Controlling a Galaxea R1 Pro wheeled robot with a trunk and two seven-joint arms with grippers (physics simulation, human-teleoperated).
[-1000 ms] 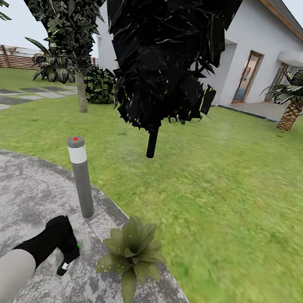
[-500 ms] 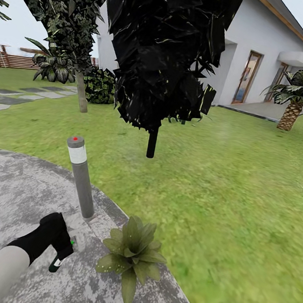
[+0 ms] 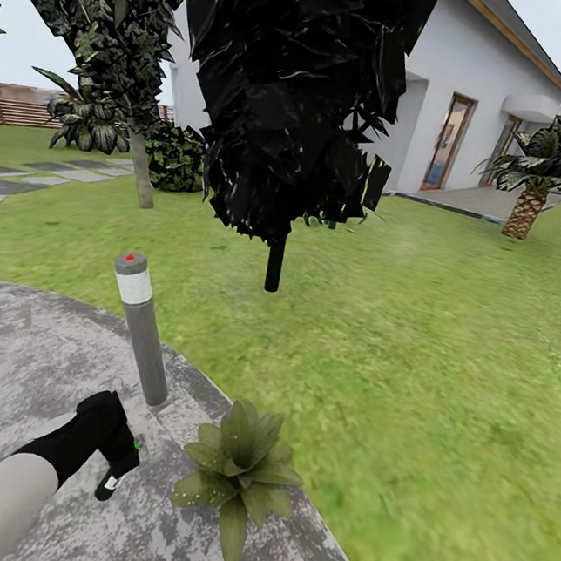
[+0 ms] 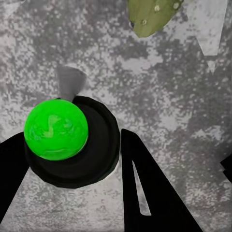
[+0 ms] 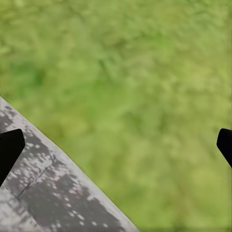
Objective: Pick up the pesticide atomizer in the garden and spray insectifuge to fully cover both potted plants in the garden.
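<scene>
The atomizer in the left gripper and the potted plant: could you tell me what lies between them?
Only bare paving separates the atomizer from the potted plant, seen in the head view.

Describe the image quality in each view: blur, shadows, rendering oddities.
Head view: tree renders near-black and jagged; grass smears toward the right edge. Left wrist view: sharp, atomizer close up. Right wrist view: grass soft, blurry; patio edge crisper.
</scene>
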